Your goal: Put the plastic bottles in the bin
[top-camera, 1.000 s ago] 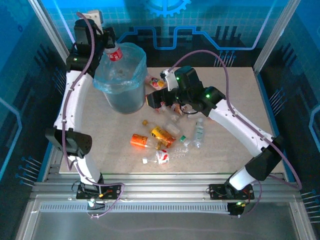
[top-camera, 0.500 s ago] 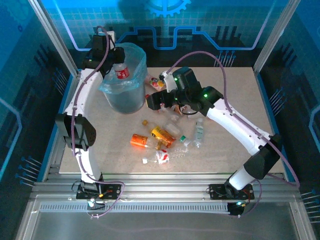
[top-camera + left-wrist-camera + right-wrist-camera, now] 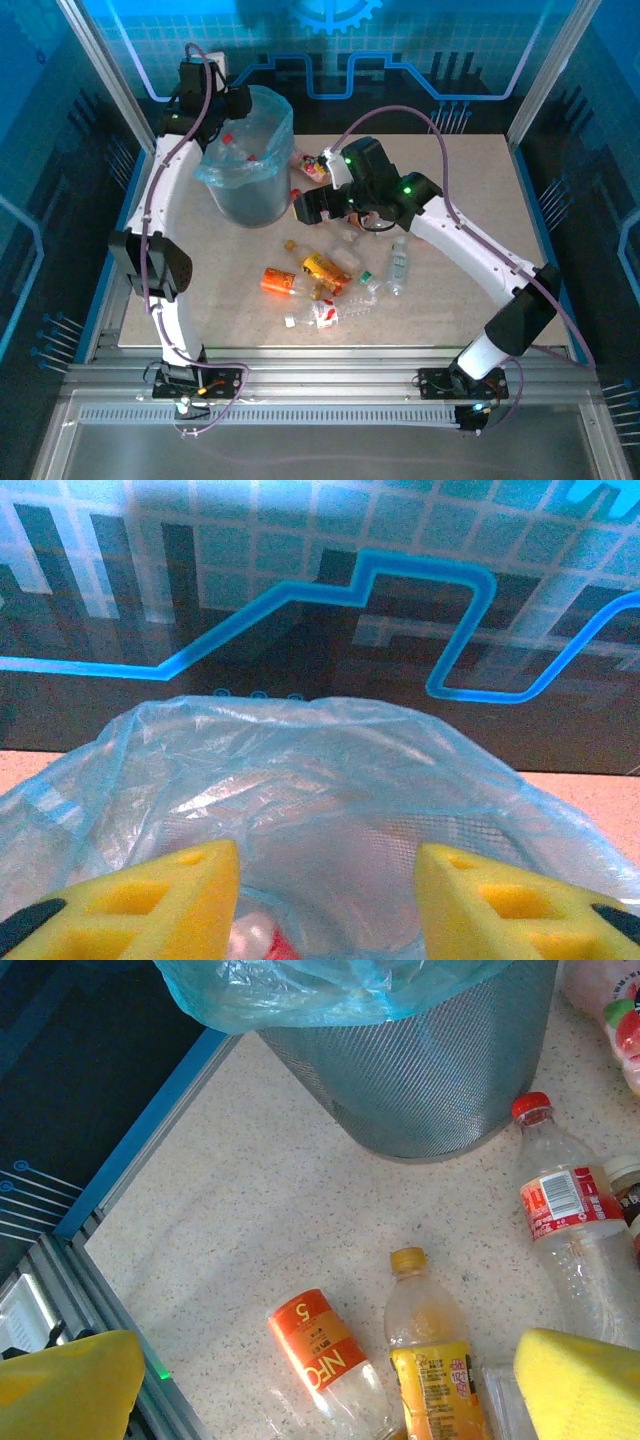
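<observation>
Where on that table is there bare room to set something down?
Bare: the far right corner of the table, and the near left patch in front of the bin. Crowded: the middle, where the plastic bottles lie clustered.

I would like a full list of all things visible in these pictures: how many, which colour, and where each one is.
table: one, beige speckled, in front of the arms
bin: one, grey mesh with a light-blue bag, far left of the table
bottles in the bin: at least one, red label, inside the bag
bottles on the table: several, overlapping so no exact count; red, orange and yellow labels; heaped mid-table in front of the bin
packet: one, pink and red, just right of the bin
left claw: one, yellow, open above the bin
right claw: one, yellow, open above bottles beside the bin
</observation>
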Controlling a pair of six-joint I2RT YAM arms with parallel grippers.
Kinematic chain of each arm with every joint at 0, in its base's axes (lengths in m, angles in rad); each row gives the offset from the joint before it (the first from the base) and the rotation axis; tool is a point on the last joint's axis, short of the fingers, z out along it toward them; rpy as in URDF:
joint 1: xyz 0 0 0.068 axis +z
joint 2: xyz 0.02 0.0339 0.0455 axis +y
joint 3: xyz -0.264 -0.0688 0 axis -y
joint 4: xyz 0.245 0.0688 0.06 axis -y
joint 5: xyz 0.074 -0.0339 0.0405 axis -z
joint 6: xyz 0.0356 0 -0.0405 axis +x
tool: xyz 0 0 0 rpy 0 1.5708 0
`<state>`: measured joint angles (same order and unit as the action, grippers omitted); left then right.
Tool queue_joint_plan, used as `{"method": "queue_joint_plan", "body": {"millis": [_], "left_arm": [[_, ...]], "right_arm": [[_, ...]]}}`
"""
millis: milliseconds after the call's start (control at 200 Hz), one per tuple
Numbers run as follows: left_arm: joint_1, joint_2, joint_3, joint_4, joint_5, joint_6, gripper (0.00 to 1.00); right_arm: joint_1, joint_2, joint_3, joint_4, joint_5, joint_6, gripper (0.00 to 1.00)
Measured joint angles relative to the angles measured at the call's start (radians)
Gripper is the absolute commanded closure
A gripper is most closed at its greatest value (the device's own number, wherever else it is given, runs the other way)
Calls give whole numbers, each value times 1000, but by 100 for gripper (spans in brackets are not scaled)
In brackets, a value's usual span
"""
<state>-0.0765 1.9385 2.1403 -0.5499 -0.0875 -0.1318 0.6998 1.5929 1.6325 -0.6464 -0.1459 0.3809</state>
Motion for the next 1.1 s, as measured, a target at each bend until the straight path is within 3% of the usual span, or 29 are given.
{"method": "queue_joint_plan", "body": {"millis": [400,765,935,1100], "left_arm": [[-45,-60,49,-80,-6,34,50],[-389,-271,-4,-108,-62,196,50],[-541,-280,-82,-112,-77,241,47],[-653,-246,-188,-97,-60,243,39]], "right_arm": [[-93,-37,-5,-68,30,-24,9],[-373,-274,-228,-139,84,-3,9],[-564,-318,-372,-146,87,117,9],[-605,-296,-483,-87,74,250,8]]}}
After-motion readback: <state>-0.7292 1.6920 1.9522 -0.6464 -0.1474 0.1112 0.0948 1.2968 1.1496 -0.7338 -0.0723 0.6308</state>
